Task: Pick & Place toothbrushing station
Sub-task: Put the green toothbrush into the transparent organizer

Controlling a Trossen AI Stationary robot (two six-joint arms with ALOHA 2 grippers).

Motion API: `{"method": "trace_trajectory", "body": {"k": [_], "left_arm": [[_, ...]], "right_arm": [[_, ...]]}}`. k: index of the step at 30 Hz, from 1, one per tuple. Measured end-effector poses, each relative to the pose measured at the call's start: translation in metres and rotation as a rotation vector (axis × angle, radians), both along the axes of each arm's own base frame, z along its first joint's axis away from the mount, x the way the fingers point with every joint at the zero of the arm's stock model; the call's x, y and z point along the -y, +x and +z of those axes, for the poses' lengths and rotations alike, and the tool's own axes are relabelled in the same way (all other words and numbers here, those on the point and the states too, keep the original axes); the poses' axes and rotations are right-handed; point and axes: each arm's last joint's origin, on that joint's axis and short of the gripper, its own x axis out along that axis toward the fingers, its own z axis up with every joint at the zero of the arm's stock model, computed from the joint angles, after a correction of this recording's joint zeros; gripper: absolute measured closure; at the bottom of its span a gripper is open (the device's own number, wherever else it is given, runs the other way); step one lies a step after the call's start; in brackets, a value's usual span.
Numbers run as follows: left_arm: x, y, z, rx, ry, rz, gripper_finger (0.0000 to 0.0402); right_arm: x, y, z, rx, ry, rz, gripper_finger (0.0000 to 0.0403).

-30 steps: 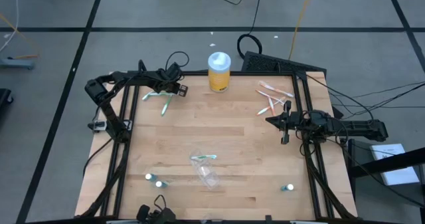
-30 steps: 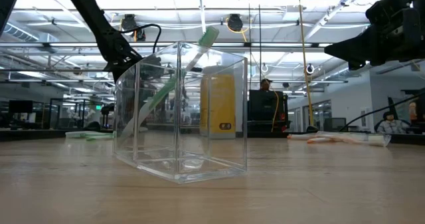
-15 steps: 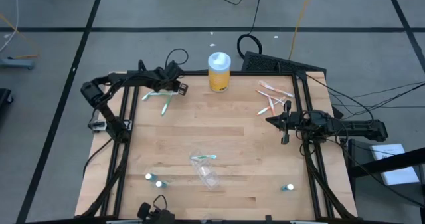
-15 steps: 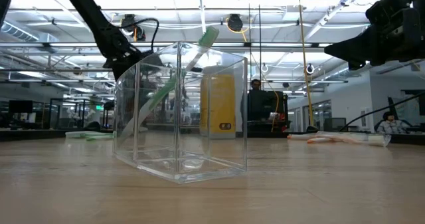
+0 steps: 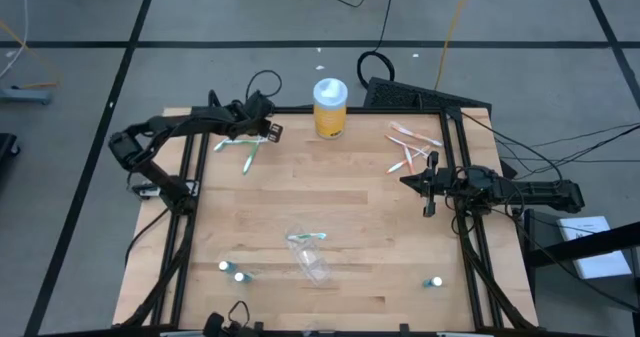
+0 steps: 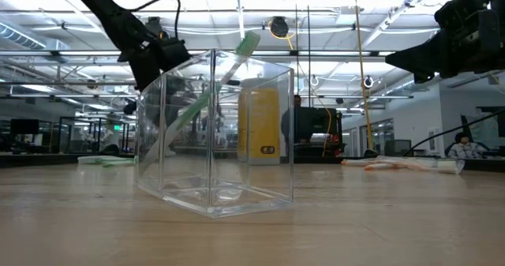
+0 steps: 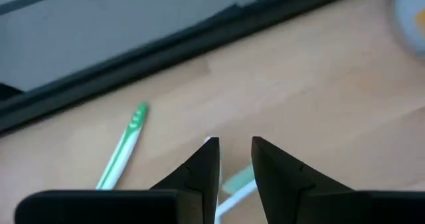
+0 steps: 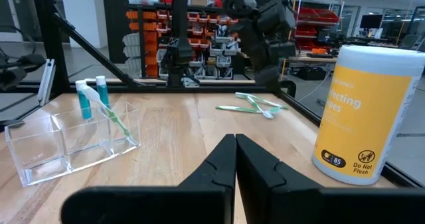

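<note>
The toothbrushing station (image 5: 315, 263), a clear plastic container, stands on the wooden table near its front edge; it also shows in the low view (image 6: 215, 132) and the right wrist view (image 8: 66, 141). A green toothbrush (image 6: 241, 51) leans in it, its head above the rim. My left gripper (image 5: 264, 130) hovers at the far left over loose green toothbrushes (image 5: 243, 149), its fingers (image 7: 199, 167) slightly apart and empty. A green toothbrush (image 7: 123, 151) lies beside them on the table. My right gripper (image 5: 426, 184) is shut and empty at the right side (image 8: 236, 144).
A yellow jar with a white lid (image 5: 330, 107) stands at the far edge. Pink toothbrushes (image 5: 410, 149) lie at the far right. Small tubes stand near the front left (image 5: 232, 269) and front right (image 5: 435, 282). Black frame rails run along the table's sides.
My left arm's elbow has swung out toward the table's left edge, while its gripper has stayed over the green toothbrushes and shifted slightly toward the far edge. The station and my right arm have kept still.
</note>
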Motion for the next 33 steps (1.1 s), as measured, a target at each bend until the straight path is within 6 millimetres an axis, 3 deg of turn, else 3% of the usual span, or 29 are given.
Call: {"method": "trace_trajectory", "body": {"k": [12,21,25,33], "left_arm": [[-0.006,0.003,-0.036,-0.123,-0.056,0.050,0.0304],[-0.009,0.000,-0.039,-0.128,-0.067,0.060,0.0192],[-0.009,0.001,-0.040,-0.110,-0.091,0.042,0.0162],[-0.010,-0.001,-0.045,-0.132,-0.105,0.085,0.0182]], "right_arm": [[0.000,0.000,0.000,0.000,0.000,0.001,0.0399],[0.000,0.000,0.000,0.000,0.000,0.000,0.0399],[0.000,0.000,0.000,0.000,0.000,0.000,0.0399],[0.000,0.000,0.000,0.000,0.000,0.000,0.0399]]}}
